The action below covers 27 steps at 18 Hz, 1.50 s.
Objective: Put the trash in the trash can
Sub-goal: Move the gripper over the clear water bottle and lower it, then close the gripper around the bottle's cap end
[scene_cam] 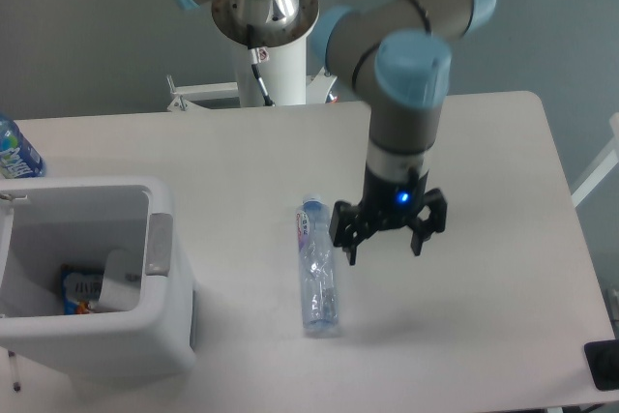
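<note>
A slim clear plastic bottle point(316, 266) with a pale-blue cap and white label lies flat on the white table point(484, 162), its cap end pointing away from the camera. My gripper point(386, 245) hangs open just to the right of the bottle, fingers pointing down, holding nothing. The white boxy trash can point(87, 282) stands at the front left with a grey tab on its right rim. Inside it a white paper carton point(121, 282) rests against the bin's right wall.
A blue-and-orange snack packet point(79, 292) lies in the bin beside the carton. A blue-tinted bottle point(14, 150) stands at the table's far left edge. The arm's white pedestal point(276, 60) rises behind the table. A dark object point(604, 365) sits at the front right corner.
</note>
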Each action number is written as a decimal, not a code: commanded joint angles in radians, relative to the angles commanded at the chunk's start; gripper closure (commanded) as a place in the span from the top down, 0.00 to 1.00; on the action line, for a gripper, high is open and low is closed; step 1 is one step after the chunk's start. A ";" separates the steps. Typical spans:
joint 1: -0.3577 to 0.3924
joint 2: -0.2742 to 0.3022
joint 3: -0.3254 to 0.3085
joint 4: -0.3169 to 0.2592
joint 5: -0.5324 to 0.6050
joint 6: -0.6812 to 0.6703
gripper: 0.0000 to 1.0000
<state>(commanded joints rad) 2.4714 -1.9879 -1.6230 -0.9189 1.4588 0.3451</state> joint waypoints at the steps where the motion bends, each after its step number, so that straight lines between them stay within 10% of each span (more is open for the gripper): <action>1: -0.005 -0.012 0.000 0.000 0.000 0.002 1.00; 27: -0.127 -0.106 -0.077 0.000 0.141 0.106 1.00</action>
<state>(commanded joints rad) 2.3440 -2.0939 -1.6997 -0.9189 1.5998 0.4510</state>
